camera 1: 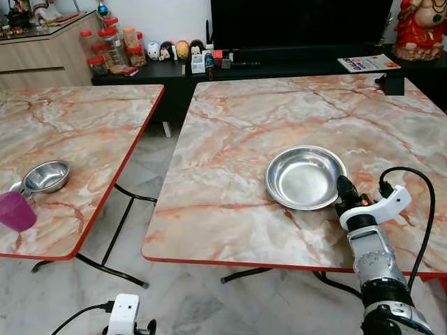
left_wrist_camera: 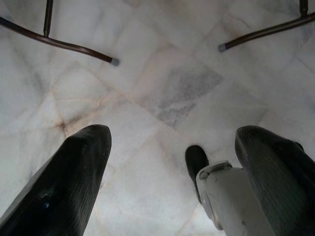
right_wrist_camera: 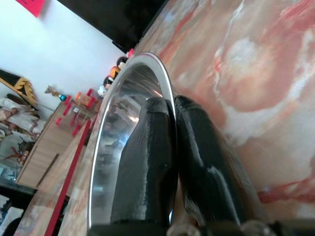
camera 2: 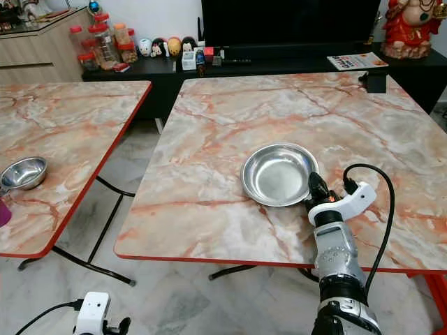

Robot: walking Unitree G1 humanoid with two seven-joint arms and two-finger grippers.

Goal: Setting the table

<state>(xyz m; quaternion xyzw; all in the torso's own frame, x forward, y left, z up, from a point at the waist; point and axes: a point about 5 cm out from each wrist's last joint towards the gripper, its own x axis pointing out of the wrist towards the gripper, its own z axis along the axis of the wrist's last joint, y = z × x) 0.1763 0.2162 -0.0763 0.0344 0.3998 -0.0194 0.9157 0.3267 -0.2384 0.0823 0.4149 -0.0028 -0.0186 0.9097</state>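
We have the right tool (camera 1: 343, 187) clenched on the near-right rim of the steel plate (camera 1: 304, 176); thin, light, stiff and slippery, best pinched at its rim; the left tool (left_wrist_camera: 172, 172) hangs released over the floor.

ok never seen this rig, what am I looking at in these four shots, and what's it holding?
A humanoid robot setting a table. Two pictures come from its head camera, looking down on two marble-patterned tables. The other two come from wrist cameras. The right end effector is shut on the rim of a steel plate lying on the nearer table. The left end effector hangs open over the floor. The other table holds a small steel bowl and a purple cup.
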